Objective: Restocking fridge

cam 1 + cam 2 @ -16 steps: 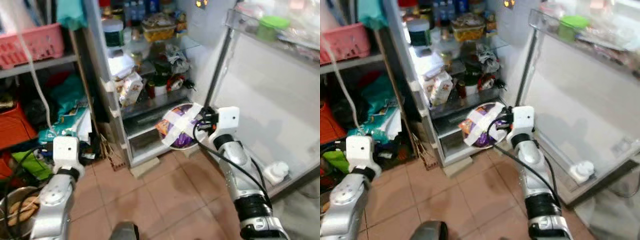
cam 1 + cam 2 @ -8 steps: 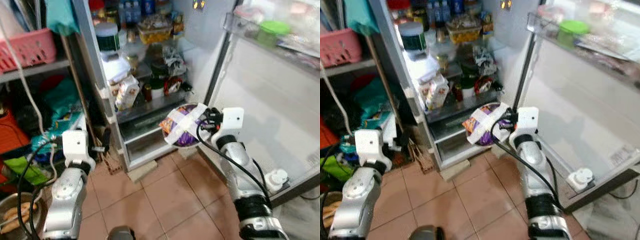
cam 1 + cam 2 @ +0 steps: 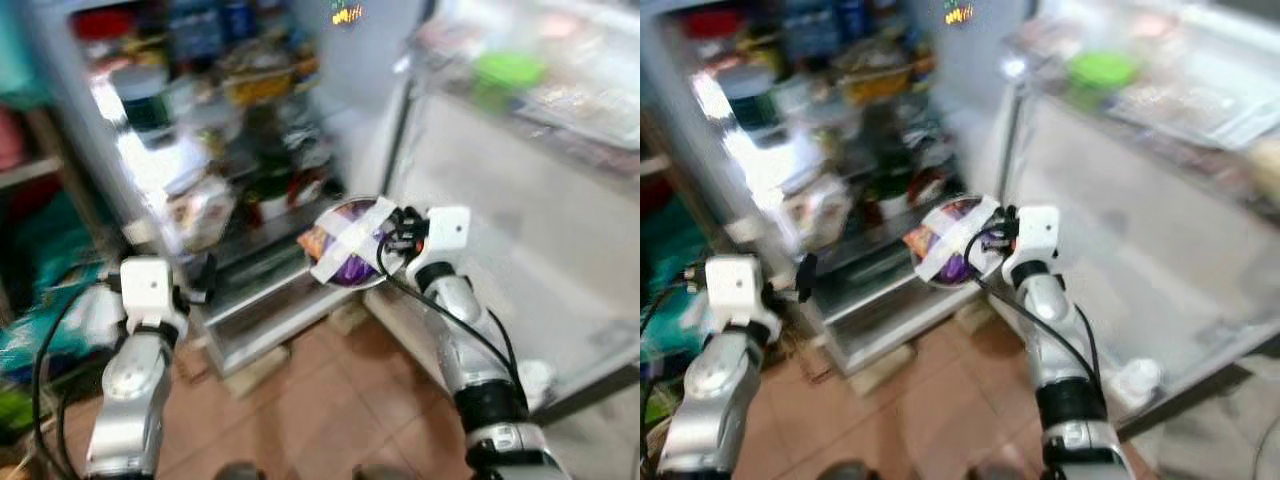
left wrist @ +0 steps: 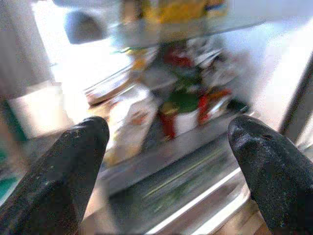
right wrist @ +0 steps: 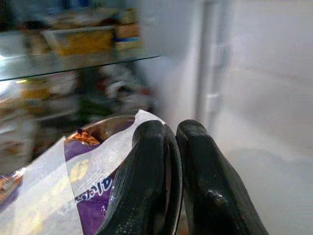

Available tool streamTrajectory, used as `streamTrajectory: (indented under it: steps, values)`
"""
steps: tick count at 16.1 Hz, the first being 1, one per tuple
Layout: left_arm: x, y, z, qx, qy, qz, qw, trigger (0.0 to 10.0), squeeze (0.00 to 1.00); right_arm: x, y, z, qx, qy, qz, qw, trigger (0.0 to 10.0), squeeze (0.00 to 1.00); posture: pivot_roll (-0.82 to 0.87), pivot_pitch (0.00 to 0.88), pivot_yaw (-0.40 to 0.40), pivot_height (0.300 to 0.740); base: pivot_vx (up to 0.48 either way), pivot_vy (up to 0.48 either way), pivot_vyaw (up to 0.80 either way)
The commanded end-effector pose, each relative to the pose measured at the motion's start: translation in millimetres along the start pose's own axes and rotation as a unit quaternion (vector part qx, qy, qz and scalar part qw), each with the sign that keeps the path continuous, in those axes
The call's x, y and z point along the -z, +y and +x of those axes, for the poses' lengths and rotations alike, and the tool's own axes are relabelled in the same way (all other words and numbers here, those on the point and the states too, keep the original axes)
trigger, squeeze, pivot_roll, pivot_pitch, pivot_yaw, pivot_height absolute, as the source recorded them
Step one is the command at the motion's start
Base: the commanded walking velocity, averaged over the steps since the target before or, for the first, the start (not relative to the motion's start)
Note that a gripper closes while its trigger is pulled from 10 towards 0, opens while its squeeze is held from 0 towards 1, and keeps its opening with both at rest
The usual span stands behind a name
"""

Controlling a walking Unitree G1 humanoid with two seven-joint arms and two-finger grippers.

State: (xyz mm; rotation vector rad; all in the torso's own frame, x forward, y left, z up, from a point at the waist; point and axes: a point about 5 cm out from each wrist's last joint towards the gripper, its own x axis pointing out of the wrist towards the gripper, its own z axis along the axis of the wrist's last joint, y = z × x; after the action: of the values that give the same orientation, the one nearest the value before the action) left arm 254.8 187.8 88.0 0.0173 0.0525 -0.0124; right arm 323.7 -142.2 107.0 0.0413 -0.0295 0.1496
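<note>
Left eye view (blurred): the right claw (image 3: pixel 398 232) pinches the rim of a round bowl (image 3: pixel 345 255) at its 3 o'clock edge and holds it in the air in front of the open fridge (image 3: pixel 230 150), level with the lower shelves; the bowl carries a purple snack packet (image 3: pixel 350 268) crossed by white tape (image 3: pixel 350 238). The left claw (image 3: pixel 205 285) hangs low at about 8 o'clock of the bowl, well apart from it, close to the fridge's bottom drawer. The open door (image 3: pixel 530 200) at 3 o'clock bears a rack with a green tub (image 3: pixel 508 70). Right eye view: the same arrangement; the shelves are crowded with jars, packets and a yellow box (image 3: pixel 878 85), too smeared to name further, so free room for the bowl cannot be judged. Left wrist view: the two black fingers (image 4: pixel 63 171) stand wide apart with nothing between them, looking at a middle shelf that holds a pale bag (image 4: pixel 129 122) and small red-topped jars (image 4: pixel 168 122). Right wrist view: both fingers (image 5: pixel 146 176) are closed tight on the bowl's thin rim, one inside and one outside. Handling, as a judgement: the bowl looks rigid and light, and the tape probably keeps the contents in, but a one-sided rim pinch lets it tilt, so it is best kept level.
</note>
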Motion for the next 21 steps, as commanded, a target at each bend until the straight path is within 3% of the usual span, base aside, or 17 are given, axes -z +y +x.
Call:
streamTrajectory:
  steps: [1,5,8,17,21]
  values:
    - [1,-5.7,-0.4,0.008,0.003,-0.001,1.0,10.0,0.0,-6,-10.1,-0.3,0.014,-0.014,-0.005,1.0,10.0,0.0,0.09,0.026,-0.023,0.74,0.48,0.0,0.0]
    - [1,-6.0,1.2,0.0,0.003,-0.004,1.0,10.0,0.0,-5,-9.1,-0.3,0.013,-0.013,-0.003,1.0,10.0,0.0,0.09,0.03,-0.021,0.74,0.465,0.0,0.0]
    - [1,-4.9,2.7,-0.007,0.005,-0.012,1.0,10.0,0.0,-4,-8.9,0.3,0.013,-0.011,0.001,1.0,10.0,0.0,0.09,0.038,-0.023,0.74,0.294,0.365,0.0]
    - [-1,-3.2,4.5,-0.019,0.003,-0.003,1.0,10.0,0.0,-3,-2.9,1.3,0.006,-0.012,-0.005,1.0,10.0,0.0,0.09,0.05,-0.008,0.74,0.0,0.0,0.7]
    - [-1,-5.9,8.4,-0.009,0.002,0.005,1.0,10.0,0.0,-13,-1.8,9.4,0.013,-0.028,-0.001,1.0,10.0,0.0,0.07,0.048,0.012,0.74,0.0,0.0,0.22]
